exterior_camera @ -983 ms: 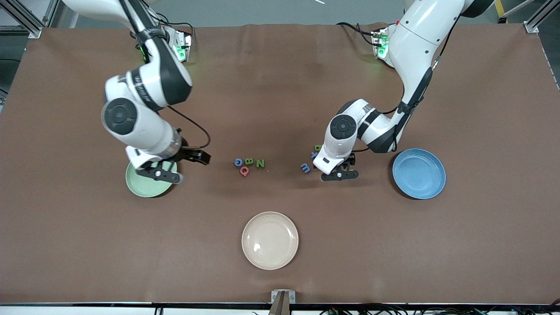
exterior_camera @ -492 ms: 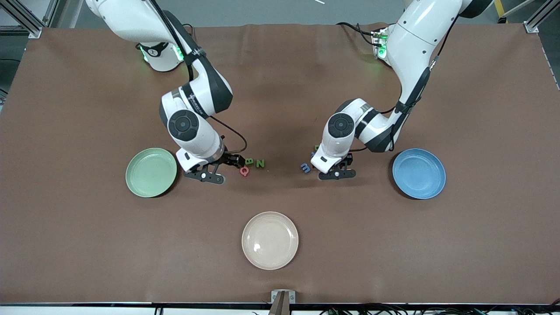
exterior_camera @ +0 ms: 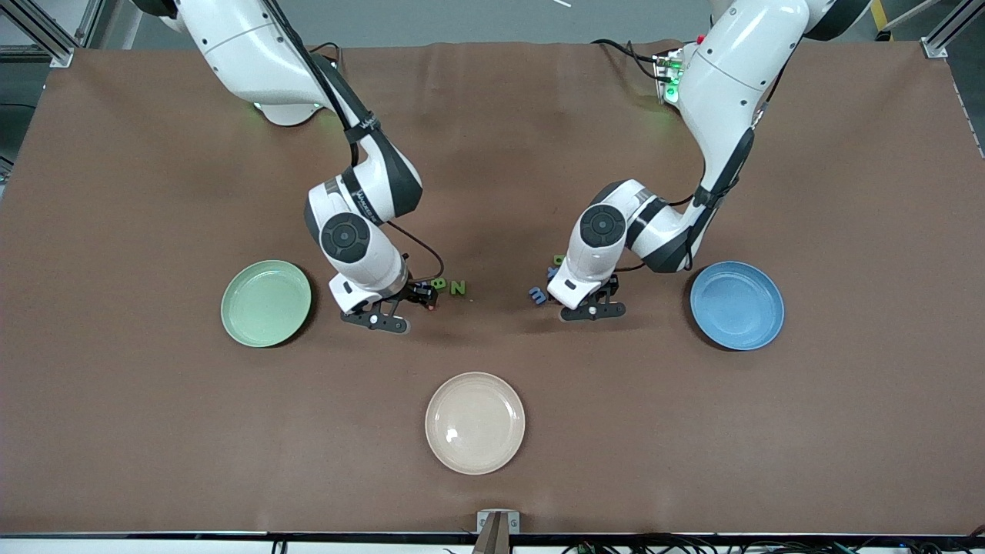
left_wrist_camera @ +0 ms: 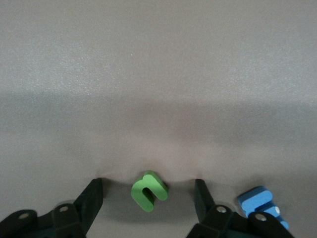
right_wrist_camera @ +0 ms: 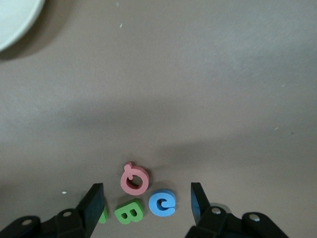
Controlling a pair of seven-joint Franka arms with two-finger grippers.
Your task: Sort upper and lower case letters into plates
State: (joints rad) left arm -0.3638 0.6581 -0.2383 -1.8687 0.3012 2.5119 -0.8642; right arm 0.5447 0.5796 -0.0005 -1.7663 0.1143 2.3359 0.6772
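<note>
Two open hands, left hand [left_wrist_camera: 147,201] astride green n [left_wrist_camera: 148,190], right hand [right_wrist_camera: 144,208] half-hiding capitals, blue G [right_wrist_camera: 162,203] between fingers.

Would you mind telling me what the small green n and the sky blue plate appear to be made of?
The green n looks like matte foam: thick, soft-edged, no shine. The sky blue plate seems smooth plastic or melamine, with an even colour and faint sheen; this is uncertain.
</note>
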